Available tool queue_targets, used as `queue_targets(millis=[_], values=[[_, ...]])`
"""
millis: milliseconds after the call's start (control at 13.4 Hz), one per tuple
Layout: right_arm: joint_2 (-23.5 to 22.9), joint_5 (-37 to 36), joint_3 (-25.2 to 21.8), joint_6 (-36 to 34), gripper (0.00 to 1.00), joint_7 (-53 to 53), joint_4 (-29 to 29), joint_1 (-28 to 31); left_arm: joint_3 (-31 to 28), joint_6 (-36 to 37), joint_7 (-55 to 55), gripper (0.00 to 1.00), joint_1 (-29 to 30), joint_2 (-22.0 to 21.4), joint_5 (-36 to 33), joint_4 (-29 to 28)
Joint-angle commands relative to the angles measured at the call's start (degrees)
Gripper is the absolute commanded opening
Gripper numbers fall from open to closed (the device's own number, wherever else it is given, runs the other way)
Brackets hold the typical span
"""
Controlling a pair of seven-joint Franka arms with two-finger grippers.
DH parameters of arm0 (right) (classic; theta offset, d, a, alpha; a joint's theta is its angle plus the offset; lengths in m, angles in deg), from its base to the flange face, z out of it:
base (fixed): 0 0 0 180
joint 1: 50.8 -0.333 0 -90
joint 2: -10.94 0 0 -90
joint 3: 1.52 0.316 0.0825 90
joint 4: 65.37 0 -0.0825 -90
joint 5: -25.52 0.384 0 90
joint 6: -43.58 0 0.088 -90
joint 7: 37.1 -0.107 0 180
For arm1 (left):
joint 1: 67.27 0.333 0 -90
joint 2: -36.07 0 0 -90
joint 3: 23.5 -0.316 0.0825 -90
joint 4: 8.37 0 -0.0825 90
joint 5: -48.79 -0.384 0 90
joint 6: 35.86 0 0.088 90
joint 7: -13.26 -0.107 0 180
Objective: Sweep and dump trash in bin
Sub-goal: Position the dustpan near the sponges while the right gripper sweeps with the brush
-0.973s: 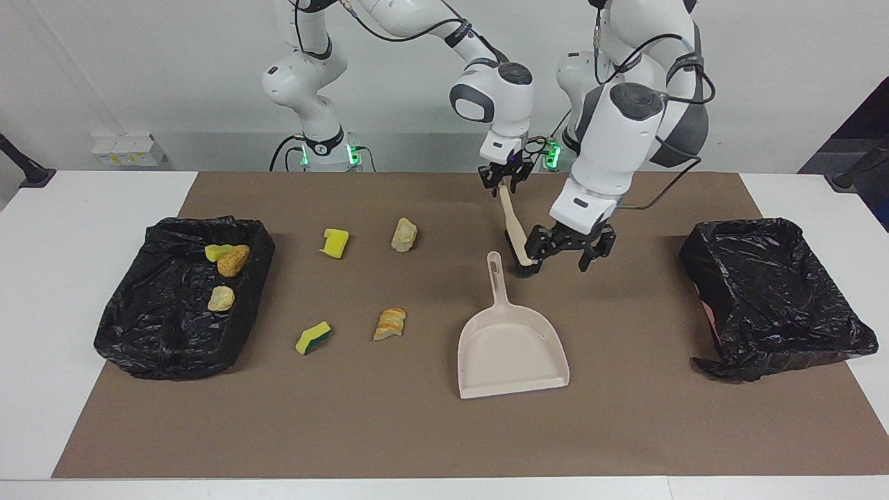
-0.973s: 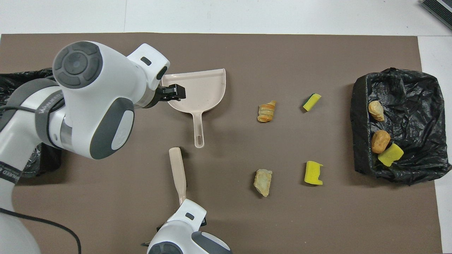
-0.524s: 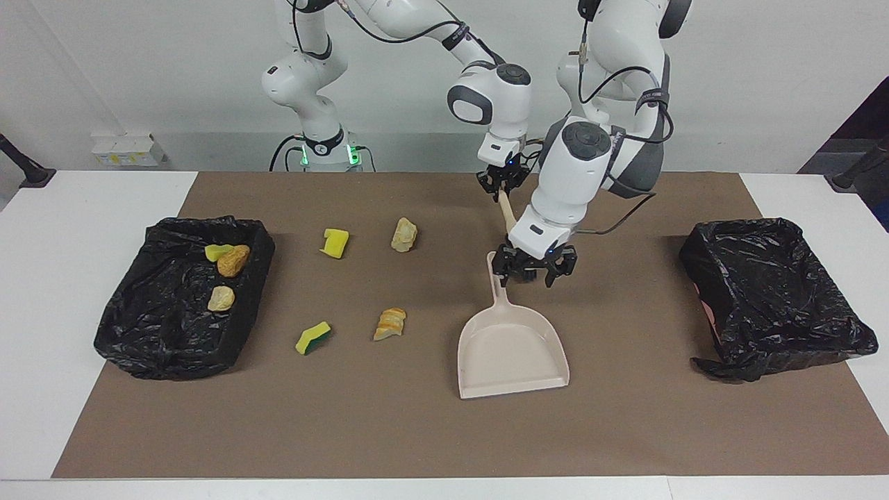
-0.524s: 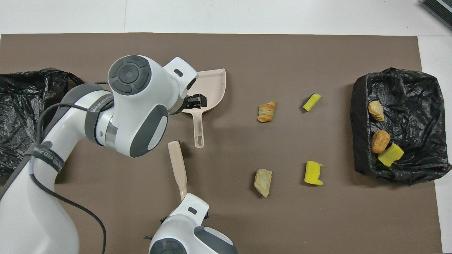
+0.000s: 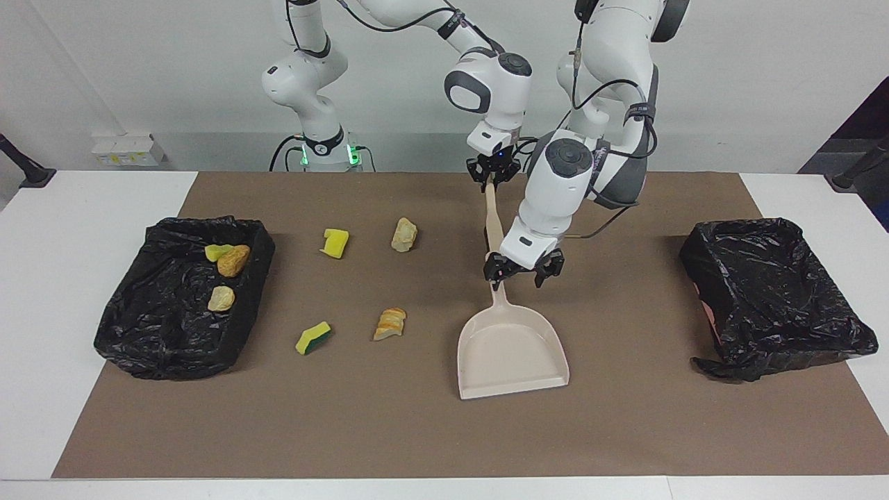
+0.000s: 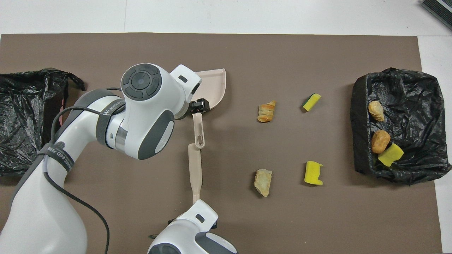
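Left gripper (image 5: 522,272), on the big white arm nearest the pan, hangs with its fingers spread wide over the handle of the beige plastic dustpan (image 5: 510,347), well above it but holding nothing. Right gripper (image 5: 492,175) is pressed together on the handle tip of the beige plastic brush (image 5: 492,222), which slants down from it so that the brush head ends beside the pan's handle.

Everything lies on the brown paper mat (image 5: 625,417). A black bag-lined bin (image 5: 125,333) sits at the right arm's end with three scraps in it; a second black bag-lined bin (image 5: 771,292) sits at the left arm's end.

The dustpan's long axis runs straight away from the robots, handle near them, open mouth far. The loose trash lies sideways from that axis, toward the right arm's end, between pan and filled bin:
- an orange bread-like lump (image 5: 389,323)
- a tan lump (image 5: 404,234)
- a yellow sponge piece (image 5: 335,243)
- a yellow-and-green sponge piece (image 5: 312,337)

So the mouth probably must be turned toward them before sweeping. The left gripper is nearer the pan; the right arm is on the trash's side.

White lettering runs along the left arm's grey band, but I cannot read it surely.
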Motion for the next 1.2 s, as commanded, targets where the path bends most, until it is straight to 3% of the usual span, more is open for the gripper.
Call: queue_targets(millis=[0, 299, 524, 973, 1048, 1123], values=[[3.73, -1.07, 0.44, -4.42, 0.00, -3.43, -2.92, 0.92, -0.60, -1.63, 1.21, 1.00, -0.88, -1.07, 1.66, -1.85], [11.37, -0.63, 0.44, -7.68, 0.00, -3.61, -9.78, 5.30, -0.69, -2.42, 2.00, 1.00, -2.72, -0.63, 1.66, -2.73], [14.90, -0.63, 0.35, -13.48, 0.00, -5.27, -10.23, 7.85, -0.60, -2.51, 2.26, 1.00, -4.04, -0.72, 1.66, -4.75], [18.60, -0.63, 0.27, -20.94, 0.00, -22.83, -14.61, 9.09, -0.78, -5.41, 5.52, 1.00, -6.59, -0.10, 1.31, -7.48], [19.12, -0.63, 0.35, -21.49, 0.00, -24.42, -15.93, 10.75, -0.78, -5.06, 5.52, 0.85, -6.68, -0.10, 1.05, -7.57], [19.74, -0.37, 0.35, -21.58, 0.00, -24.79, -17.42, 11.81, -0.78, -4.36, 5.52, 0.60, -6.68, -0.19, 0.96, -7.57]])
